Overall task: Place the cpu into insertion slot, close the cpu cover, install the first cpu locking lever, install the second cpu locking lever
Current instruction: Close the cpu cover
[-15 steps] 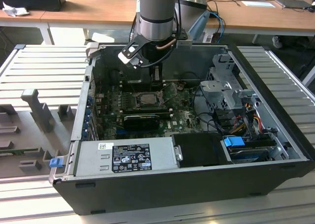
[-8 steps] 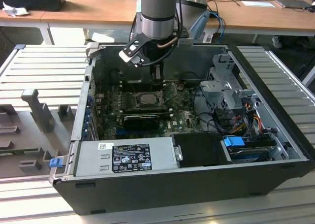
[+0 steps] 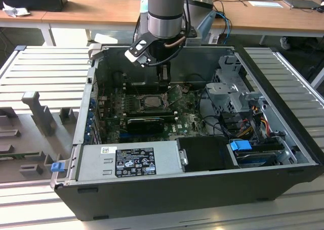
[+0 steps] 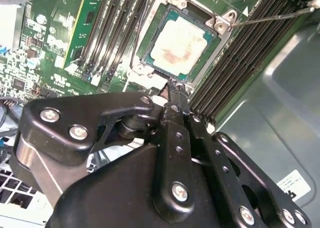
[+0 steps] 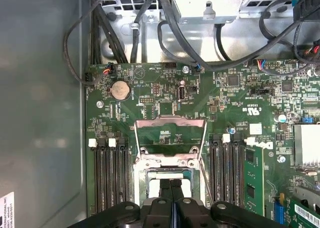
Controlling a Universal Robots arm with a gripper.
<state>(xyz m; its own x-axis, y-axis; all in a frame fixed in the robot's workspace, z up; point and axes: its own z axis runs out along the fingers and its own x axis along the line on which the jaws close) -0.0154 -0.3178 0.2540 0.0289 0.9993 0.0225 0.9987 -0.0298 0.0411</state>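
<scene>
A: Status on the socket job?

B: Step one looks done. The cpu [image 4: 177, 46] lies flat inside the insertion slot [image 4: 141, 59], pale top up. It looks seated square, but that's my read, not a check.

A: Cover?

B: Not closed. The cpu cover [image 5: 171, 123] stands flipped back off the socket, and I can see the green board [image 5: 150, 82] through its window. One locking lever [image 4: 270, 18] sticks out free, unlatched. I can't pick out the other one for sure. So I'd say three of four steps are left.

A: Where are you?

B: My gripper [image 4: 174, 87] has its fingers pressed together with nothing between them. The tip is right at the socket's edge, just beside the chip. Touching or not, can't tell. In the exterior view I'm low inside the case [image 3: 202, 194]. The socket is at about 7 o'clock from my fingers, the power supply [image 3: 131, 162] at 6 o'clock beyond it, and the drive cage [image 3: 230, 91] off at 3 o'clock.
</scene>
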